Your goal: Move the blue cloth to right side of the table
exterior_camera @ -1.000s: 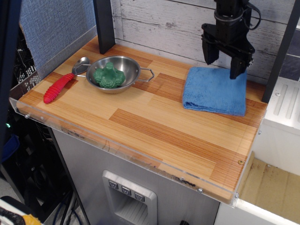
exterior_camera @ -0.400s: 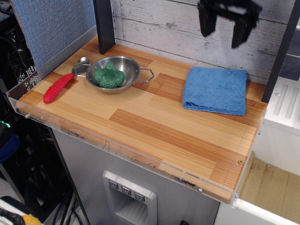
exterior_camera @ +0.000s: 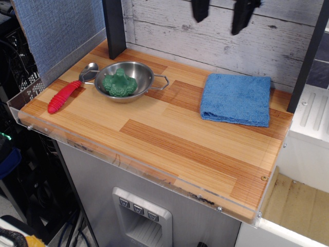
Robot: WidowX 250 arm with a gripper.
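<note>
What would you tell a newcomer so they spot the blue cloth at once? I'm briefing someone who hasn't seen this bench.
Start at the striped wooden table and go to its right end, near the back wall. The blue cloth lies flat there, folded square. It is the only soft blue thing on the wood; the steel bowl and red-handled spoon sit far left.

Gripper (exterior_camera: 222,13) cut off at twelve o'clock, only two blurred fingertips showing; spoon (exterior_camera: 77,85) bowl partly tucked behind the steel bowl (exterior_camera: 131,77).
</note>
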